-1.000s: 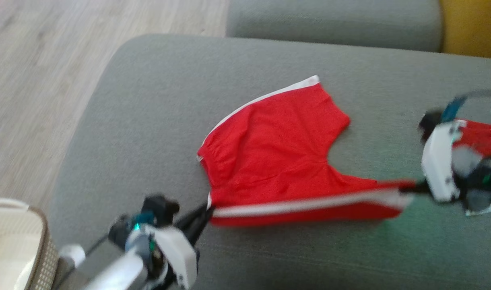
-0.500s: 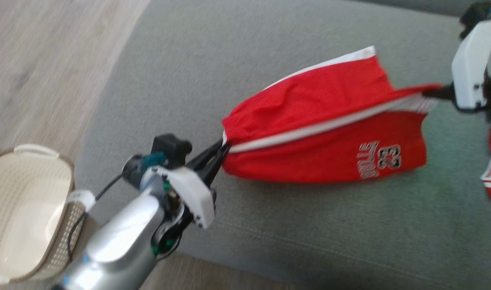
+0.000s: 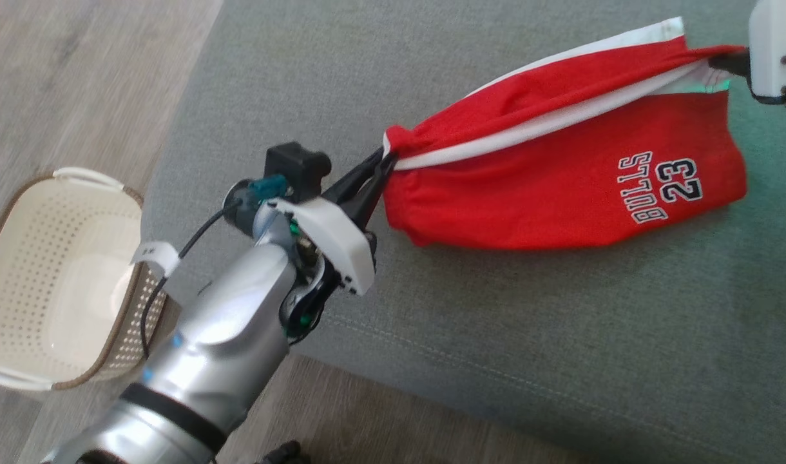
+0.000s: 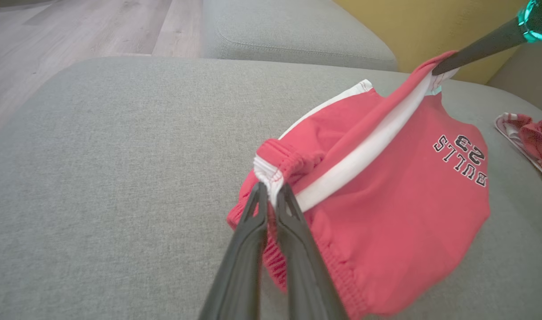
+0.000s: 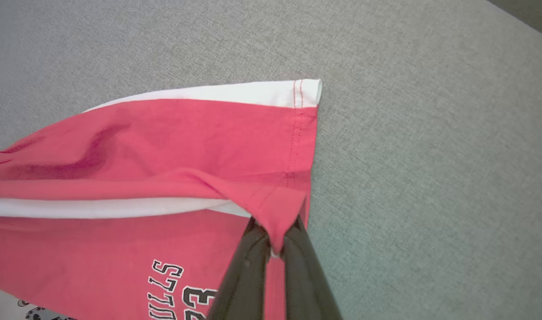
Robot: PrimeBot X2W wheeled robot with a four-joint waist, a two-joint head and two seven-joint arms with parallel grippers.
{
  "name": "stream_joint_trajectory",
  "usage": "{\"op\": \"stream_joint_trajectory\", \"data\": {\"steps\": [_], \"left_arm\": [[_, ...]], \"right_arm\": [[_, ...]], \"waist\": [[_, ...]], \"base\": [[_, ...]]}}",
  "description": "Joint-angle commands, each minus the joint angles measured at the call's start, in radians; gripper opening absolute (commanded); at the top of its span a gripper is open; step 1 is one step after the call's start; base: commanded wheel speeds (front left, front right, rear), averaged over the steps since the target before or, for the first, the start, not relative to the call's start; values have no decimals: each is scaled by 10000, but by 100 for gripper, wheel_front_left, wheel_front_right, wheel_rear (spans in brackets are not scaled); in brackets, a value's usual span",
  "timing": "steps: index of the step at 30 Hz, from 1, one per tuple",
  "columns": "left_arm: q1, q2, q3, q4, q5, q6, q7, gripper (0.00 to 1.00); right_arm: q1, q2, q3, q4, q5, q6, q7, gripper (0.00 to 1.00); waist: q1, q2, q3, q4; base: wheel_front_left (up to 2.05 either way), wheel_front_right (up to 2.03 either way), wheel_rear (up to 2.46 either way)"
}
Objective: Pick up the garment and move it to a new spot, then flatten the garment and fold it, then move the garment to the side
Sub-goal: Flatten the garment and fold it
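My left gripper [image 3: 381, 169] was clamped on the elastic waistband corner of the red shorts [image 3: 560, 187], fingers pinched together with fabric between them. My right gripper [image 3: 721, 61] was clamped on a hem corner at the far-right end, with cloth bunched between its fingers. The shorts hung stretched between the 2 grips, with the white side stripe taut along the top. The lower panel with the "BULLS 23" print sagged onto the grey sofa cushion [image 3: 496, 335]. The other leg, also with a white stripe, lay on the cushion on the far side. A cream perforated basket [image 3: 51, 283] stood on the wood floor [image 3: 77, 77], left of the cushion and beside my left forearm. A 2nd red-and-white cloth [image 4: 528, 138] lay on the cushion right of the shorts, apart from them.
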Motion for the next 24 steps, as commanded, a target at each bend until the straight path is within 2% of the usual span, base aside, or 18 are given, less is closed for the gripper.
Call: {"op": "stream_joint_trajectory", "data": {"steps": [1,18,19,20,21,22,24], "left_arm": [[-622,139,470,-11,-86,-40,-212,0],[-2072,-567,476,1847,-200,-222,-783,0],[-2122,-585,466,1915,-219,-230,-793,3],[-2166,-601,453,1980,-240,-236,-800,28],[-2207,-613,442,2044,-265,-242,-807,64],[-2239,-624,424,2116,-299,-248,-811,100],[-2305,-638,385,2222,-358,-257,-818,100]], "right_arm": [[-480,40,67,-216,-192,-4,-131,0],[-1617,-92,1015,450,-554,-4,-1328,0],[-1654,-93,1084,468,-538,-4,-1372,0],[-1694,-98,1144,486,-523,-4,-1436,26],[-1739,-108,1194,498,-531,-4,-1558,91],[-1777,-115,1233,544,-543,-4,-1676,100],[-1822,-97,1304,677,-572,-4,-1893,100]], "waist": [[0,0,198,80],[0,0,1149,330],[0,0,1196,339],[0,0,1242,348],[0,0,1288,355],[0,0,1328,361],[0,0,1387,363]], "base": [[0,0,0],[0,0,0],[0,0,0],[0,0,0],[0,0,0],[0,0,0],[0,0,0]]}}
